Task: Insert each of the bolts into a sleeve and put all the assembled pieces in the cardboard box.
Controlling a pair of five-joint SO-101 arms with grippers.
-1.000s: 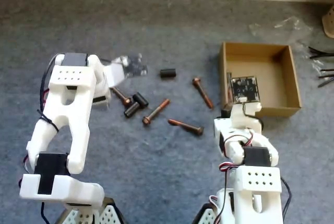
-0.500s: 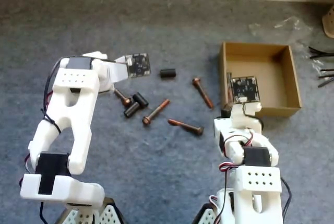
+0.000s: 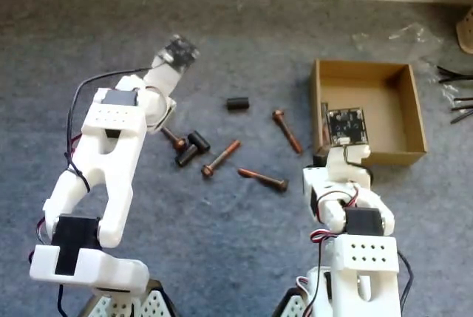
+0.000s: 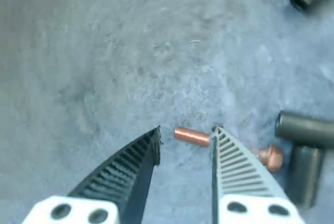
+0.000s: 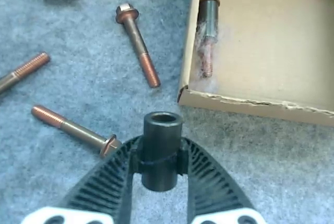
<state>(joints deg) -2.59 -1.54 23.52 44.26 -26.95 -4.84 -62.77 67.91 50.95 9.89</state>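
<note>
Left arm (image 3: pixel 111 132) fills the left side of the high view. Left gripper (image 4: pixel 187 129) is released, jaws spread over the leftmost bolt (image 4: pixel 192 136). The bolt's threaded end shows in the gap and its head sits past one finger. Can't tell if anything touches.

Just right of that bolt, centre-left of the high view, lie the upper sleeve (image 3: pixel 198 140) and lower sleeve (image 3: pixel 186 156), side by side on the grey carpet (image 3: pixel 244 258). Next right is the second bolt (image 3: pixel 222 158), lying on a diagonal. The lone sleeve (image 3: pixel 237 103) is above it, well apart. The third bolt (image 3: pixel 262 178) is at centre, and the fourth bolt (image 3: pixel 287 131) is near the box's left wall.

Right arm (image 3: pixel 358 236) is at lower right. Right gripper (image 5: pixel 159 151) is clenched on the held sleeve (image 5: pixel 163 125), bore facing the camera, just outside the box's near-left corner.

The cardboard box (image 3: pixel 369 69) sits at upper right. The assembled piece (image 5: pixel 207 25), a bolt with a dark sleeve on its shank, lies inside along the left wall.

Black cables (image 3: pixel 457 103) are at the right edge.
</note>
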